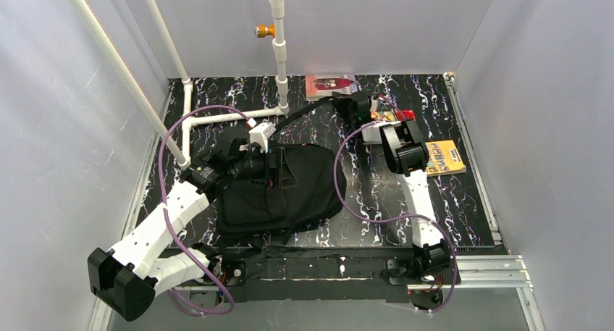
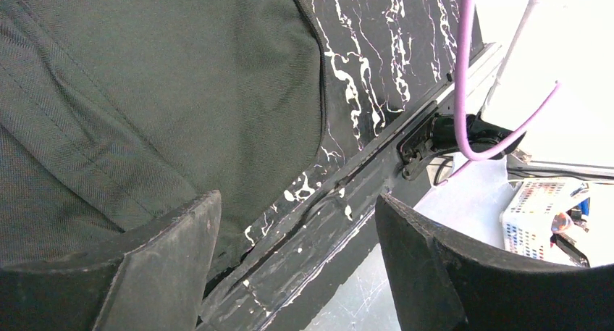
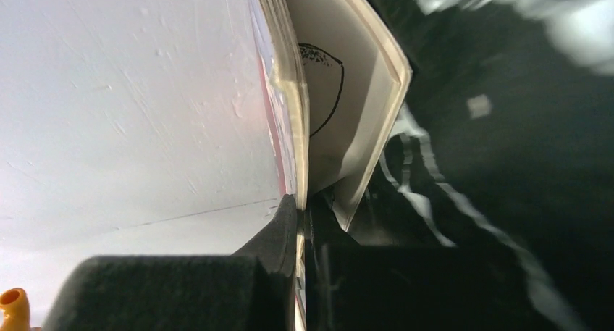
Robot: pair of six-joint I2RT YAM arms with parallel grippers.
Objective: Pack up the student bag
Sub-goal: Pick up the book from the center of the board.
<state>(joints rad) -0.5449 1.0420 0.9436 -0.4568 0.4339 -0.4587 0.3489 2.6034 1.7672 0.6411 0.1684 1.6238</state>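
The student bag (image 1: 304, 193) lies flat on the black marbled table, left of centre, and its dark fabric (image 2: 145, 92) fills the upper left of the left wrist view. My left gripper (image 1: 279, 169) hovers over the bag's upper left part, open (image 2: 297, 262), with nothing between its fingers (image 2: 166, 251). At the back wall, my right gripper (image 1: 346, 99) is shut (image 3: 300, 215) on the edge of a book with a red-pink cover (image 1: 327, 85). The book's cover and a few pages (image 3: 289, 92) sit between the jaws, while the remaining pages (image 3: 355, 85) splay open beside them.
A yellow book (image 1: 444, 157) lies at the right near the table edge. A red and yellow item (image 1: 397, 116) shows beside the right arm's wrist. A white pipe frame (image 1: 217, 117) stands at the back left with an orange knob (image 1: 264, 31) above. Purple cables (image 1: 340, 179) loop over the table.
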